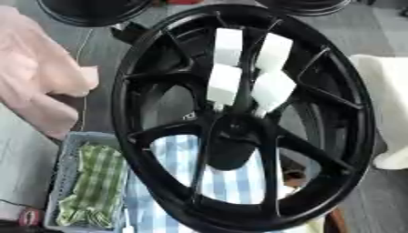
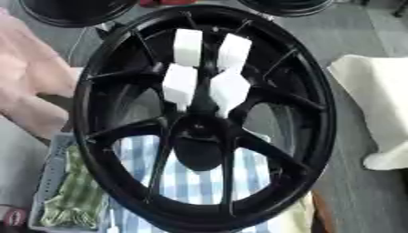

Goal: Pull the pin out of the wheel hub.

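A big black wheel hub (image 1: 151, 59) with thin spokes fills most of both views and stands tilted toward me. Its dark oval centre (image 1: 231, 148) lies a little below the middle. Several white rectangular blocks (image 1: 226, 46) sit among the spokes just above the centre, in two short columns, with a dark strip running between them down to the centre. I cannot tell which of these parts is the pin. Neither of my hands shows in either view.
A pink cloth (image 1: 36, 73) lies at the left. A grey basket (image 1: 62, 182) holding a green checked cloth (image 1: 95, 182) stands at the lower left. A blue-and-white checked cloth (image 1: 231, 182) shows through the spokes. A white object (image 1: 390, 100) is at the right. Two more black wheels (image 1: 88, 11) touch the top edge.
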